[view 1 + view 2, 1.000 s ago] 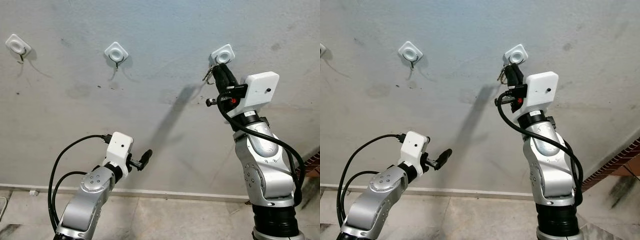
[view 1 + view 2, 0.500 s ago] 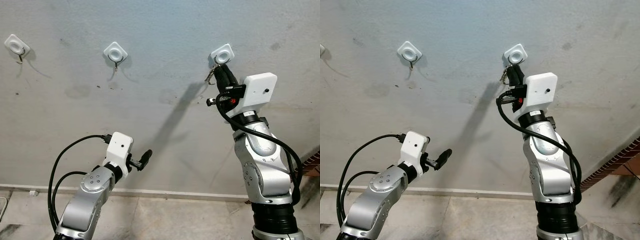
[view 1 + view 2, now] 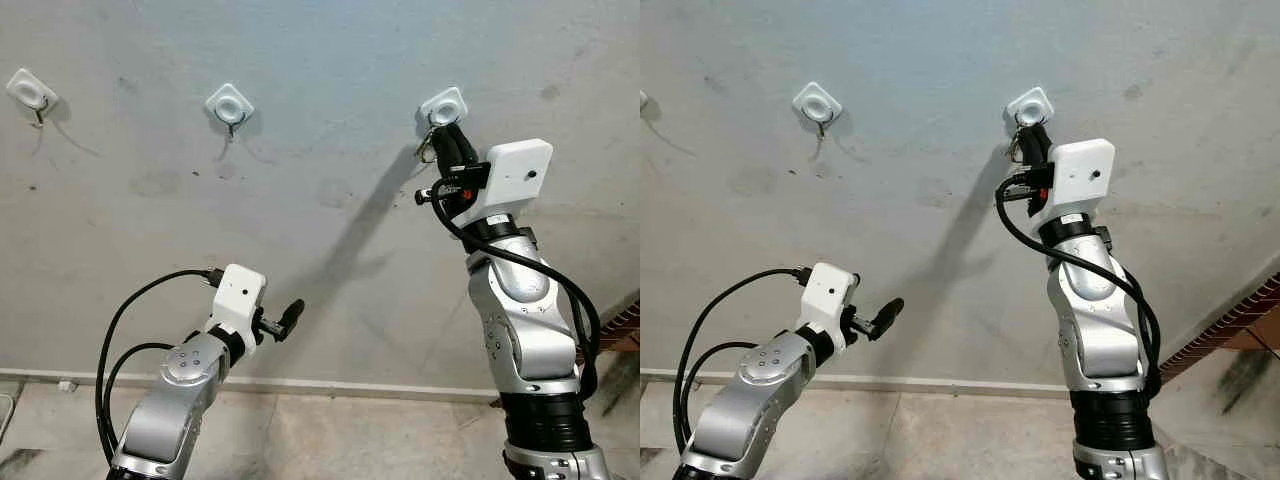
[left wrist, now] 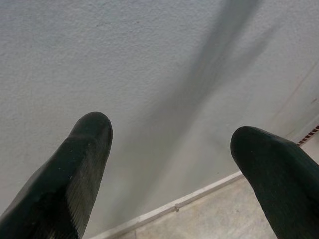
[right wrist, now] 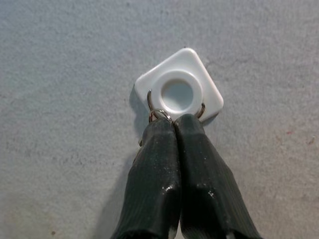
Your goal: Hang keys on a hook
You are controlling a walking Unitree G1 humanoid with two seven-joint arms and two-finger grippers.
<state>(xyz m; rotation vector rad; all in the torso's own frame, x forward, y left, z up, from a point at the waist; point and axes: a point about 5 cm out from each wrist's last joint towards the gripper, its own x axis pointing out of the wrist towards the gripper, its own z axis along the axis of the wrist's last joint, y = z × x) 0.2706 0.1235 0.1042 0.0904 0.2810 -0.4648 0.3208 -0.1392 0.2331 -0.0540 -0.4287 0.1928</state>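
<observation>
One right gripper [image 5: 175,122], clamped on key ring [image 5: 160,114], still touches white hook [image 5: 178,93] at its 6 o'clock; hanging imminent. Left gripper [image 4: 169,144]: spread, idle.

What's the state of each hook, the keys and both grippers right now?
right gripper: raised to the wall, shut on the key ring
key ring: pinched at the fingertips, right against the right hook's plate; whether it is on the hook, cannot tell
right hook: gripper tips at it
middle hook: bare
left hook: bare
left gripper: open, holding nothing, low and facing the wall
</observation>
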